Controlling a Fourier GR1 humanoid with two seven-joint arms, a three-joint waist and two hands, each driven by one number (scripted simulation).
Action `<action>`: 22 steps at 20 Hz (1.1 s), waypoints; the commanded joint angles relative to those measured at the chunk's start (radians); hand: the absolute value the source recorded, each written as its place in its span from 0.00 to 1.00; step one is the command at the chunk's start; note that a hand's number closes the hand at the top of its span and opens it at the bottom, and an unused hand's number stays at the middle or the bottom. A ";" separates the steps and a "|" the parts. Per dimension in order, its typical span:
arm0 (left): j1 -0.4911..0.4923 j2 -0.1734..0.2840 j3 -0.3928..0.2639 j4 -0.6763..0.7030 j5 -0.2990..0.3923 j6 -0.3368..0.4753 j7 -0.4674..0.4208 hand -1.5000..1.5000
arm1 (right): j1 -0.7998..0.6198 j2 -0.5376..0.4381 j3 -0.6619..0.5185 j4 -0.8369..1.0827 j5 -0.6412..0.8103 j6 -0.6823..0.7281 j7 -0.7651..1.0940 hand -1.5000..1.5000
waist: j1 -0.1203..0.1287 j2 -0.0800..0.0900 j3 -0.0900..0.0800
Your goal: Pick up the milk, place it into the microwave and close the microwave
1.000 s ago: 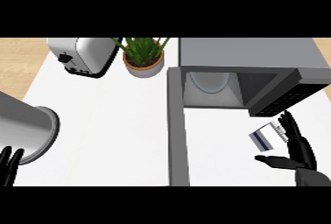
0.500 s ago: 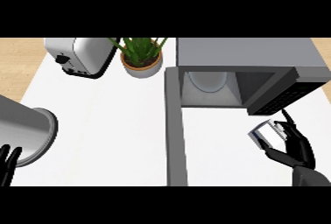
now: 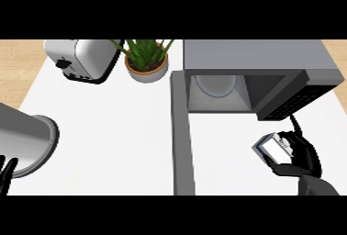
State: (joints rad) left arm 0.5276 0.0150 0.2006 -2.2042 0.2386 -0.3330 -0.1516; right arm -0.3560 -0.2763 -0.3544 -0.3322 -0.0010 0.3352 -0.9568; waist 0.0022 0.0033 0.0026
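Observation:
The milk (image 3: 272,148) is a small white and blue carton at the right of the head view, below the microwave's control panel. My right hand (image 3: 303,155) is curled round it from the right, thumb below it, one finger pointing up toward the panel. The microwave (image 3: 256,62) stands at the upper right with its door (image 3: 180,137) swung open toward me, showing a white turntable plate (image 3: 217,85) inside. The milk is outside the cavity, to the right of its opening. My left hand (image 3: 7,172) rests open at the lower left edge.
A silver toaster (image 3: 82,58) stands at the back left and a potted plant (image 3: 146,62) beside it. A large metal pot (image 3: 24,140) lies at the left edge just above my left hand. White counter (image 3: 108,137) spreads between pot and door.
My right hand closed on the milk carton and lifted it slightly up and left toward the microwave. The left hand stayed still.

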 commanded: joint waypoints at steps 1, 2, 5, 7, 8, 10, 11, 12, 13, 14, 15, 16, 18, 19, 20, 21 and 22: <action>-0.010 0.004 0.007 -0.011 -0.007 0.011 0.020 0.00 | -0.027 0.053 0.049 -0.057 0.005 0.180 -0.084 1.00 | 0.004 -0.006 -0.001; 0.003 0.006 0.023 -0.012 0.012 -0.003 0.002 0.00 | -0.035 0.101 0.052 -0.069 0.000 0.121 -0.073 1.00 | 0.009 -0.007 -0.002; -0.003 0.034 0.069 0.021 0.055 -0.025 -0.003 0.00 | -0.047 0.158 0.070 -0.143 -0.018 0.048 -0.002 1.00 | 0.001 -0.010 -0.004; 0.040 -0.012 0.022 0.002 0.002 -0.027 -0.028 0.00 | -0.032 0.162 0.092 -0.194 -0.014 0.026 0.012 1.00 | 0.003 -0.009 -0.004; 0.037 0.009 0.059 -0.012 0.048 -0.021 0.007 0.00 | -0.006 0.171 0.110 -0.240 -0.015 0.041 0.021 1.00 | -0.005 -0.012 -0.004; 0.061 0.014 0.088 -0.024 0.067 -0.037 -0.014 0.00 | 0.027 0.192 0.140 -0.327 -0.014 0.011 0.076 1.00 | -0.008 -0.015 -0.005; 0.007 0.026 0.103 0.003 0.075 -0.014 0.009 0.00 | 0.050 0.194 0.157 -0.370 -0.016 0.024 0.089 1.00 | -0.016 -0.013 -0.005; 0.114 -0.009 0.087 -0.027 0.070 -0.074 -0.067 0.00 | 0.122 0.228 0.178 -0.426 -0.011 -0.005 0.087 1.00 | -0.011 -0.018 -0.006; 0.068 -0.014 0.052 0.005 0.020 -0.038 -0.030 0.00 | 0.120 0.223 0.198 -0.492 -0.009 -0.015 0.156 1.00 | -0.021 -0.016 -0.006; 0.073 0.003 0.085 0.001 0.061 -0.064 -0.049 0.00 | 0.137 0.255 0.220 -0.543 -0.003 -0.040 0.164 1.00 | -0.020 -0.017 -0.006; 0.052 0.002 0.076 -0.024 0.056 -0.040 -0.009 0.00 | 0.134 0.253 0.225 -0.604 -0.015 -0.054 0.229 1.00 | -0.022 -0.015 -0.006; 0.067 -0.001 0.070 -0.023 0.059 -0.053 -0.007 0.00 | 0.182 0.272 0.237 -0.680 -0.032 -0.054 0.274 1.00 | -0.022 -0.015 -0.006; 0.111 0.004 0.095 -0.044 0.094 -0.076 -0.015 0.00 | 0.238 0.274 0.306 -0.792 -0.081 -0.084 0.322 1.00 | -0.019 -0.019 -0.006; 0.092 0.014 0.103 -0.016 0.099 -0.080 -0.014 0.00 | 0.234 0.275 0.353 -0.844 -0.104 -0.126 0.389 1.00 | -0.016 -0.016 -0.006; 0.068 0.037 0.131 0.007 0.148 -0.085 0.000 0.00 | 0.339 0.275 0.421 -0.910 -0.137 -0.160 0.379 1.00 | -0.022 -0.016 -0.005; 0.058 0.011 0.112 0.070 0.078 -0.105 -0.077 0.00 | 0.377 0.275 0.467 -0.975 -0.157 -0.164 0.399 1.00 | -0.022 -0.015 -0.006; 0.052 -0.009 0.082 -0.006 0.078 -0.059 -0.009 0.00 | 0.412 0.276 0.508 -1.052 -0.180 -0.222 0.446 1.00 | -0.022 -0.013 -0.005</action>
State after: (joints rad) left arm 0.5950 0.0231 0.2959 -2.1999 0.3244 -0.4049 -0.1759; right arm -0.0648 -0.0109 0.0122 -1.1602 -0.1141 0.2004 -0.6165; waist -0.0195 -0.0105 -0.0017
